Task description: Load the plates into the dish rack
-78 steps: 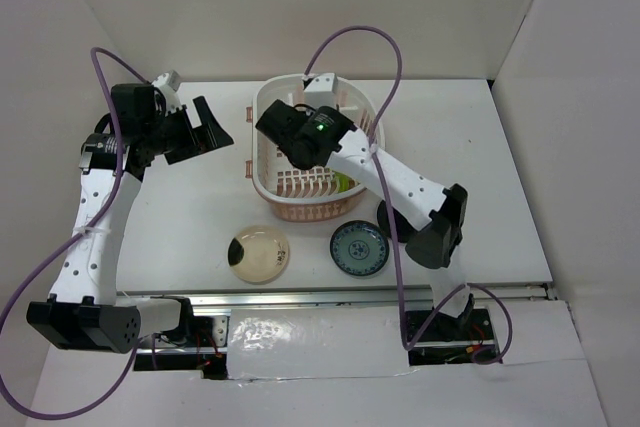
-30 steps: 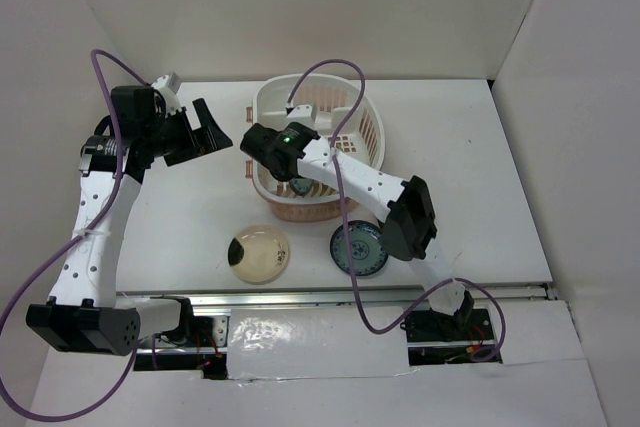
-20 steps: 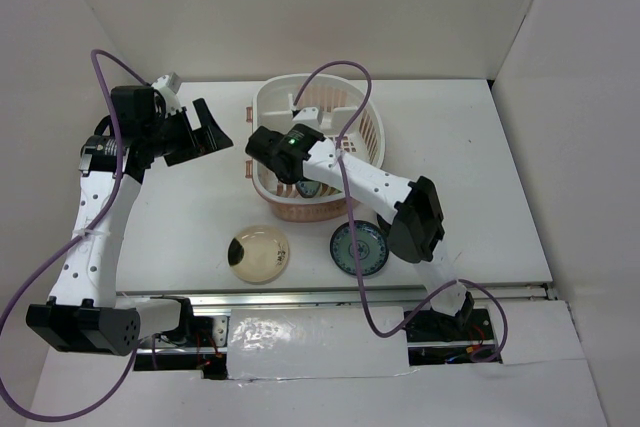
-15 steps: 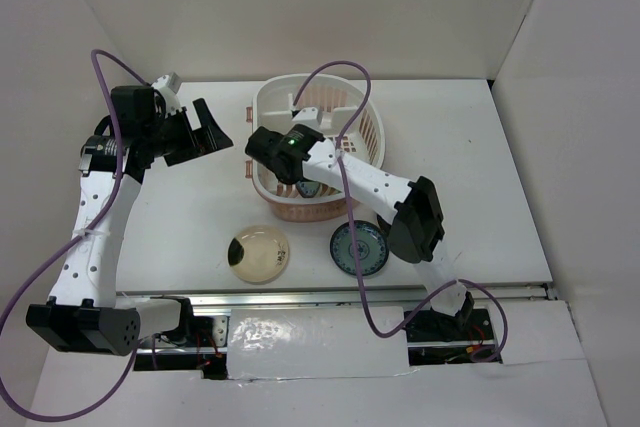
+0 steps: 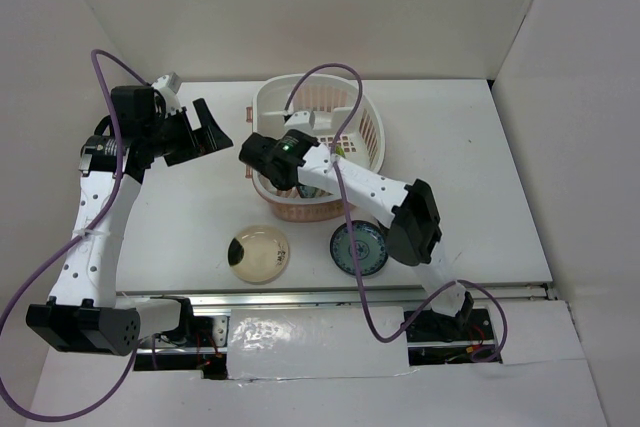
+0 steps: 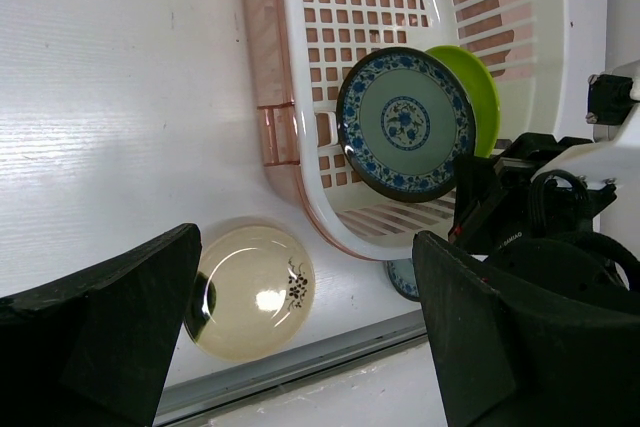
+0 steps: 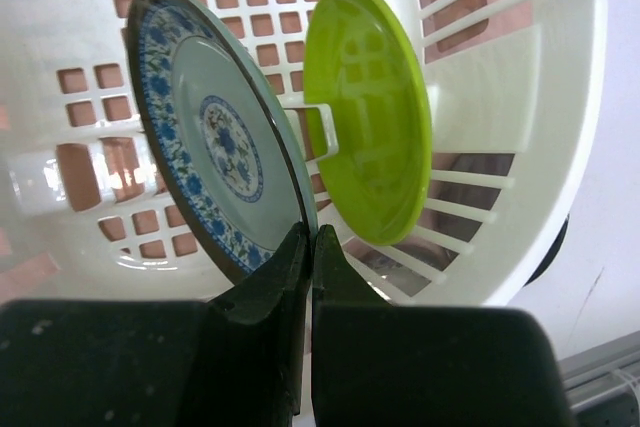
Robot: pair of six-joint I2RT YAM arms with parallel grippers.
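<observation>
The dish rack [image 5: 372, 132] stands at the table's middle back. Inside it my right gripper [image 7: 309, 237] is shut on the lower rim of a teal-blue patterned plate [image 7: 215, 142], which stands on edge and tilted. Just behind that plate a lime-green plate [image 7: 370, 112] is upright in the rack. The left wrist view shows both plates [image 6: 405, 122] side by side in the rack [image 6: 275, 67]. A tan plate [image 5: 260, 253] with a dark patch lies on the table in front of the rack. My left gripper [image 5: 200, 135] hangs open and holds nothing, left of the rack.
A second teal-blue plate [image 5: 358, 249] lies on the table at the rack's front right, partly covered by my right arm's elbow [image 5: 412, 222]. White walls close in the table on the left, back and right. A metal rail [image 5: 330, 297] runs along the near edge.
My right wrist has shifted slightly left and nearer inside the rack, still gripping the teal-blue plate, and its elbow has swung left over the plate on the table. The left arm has not moved.
</observation>
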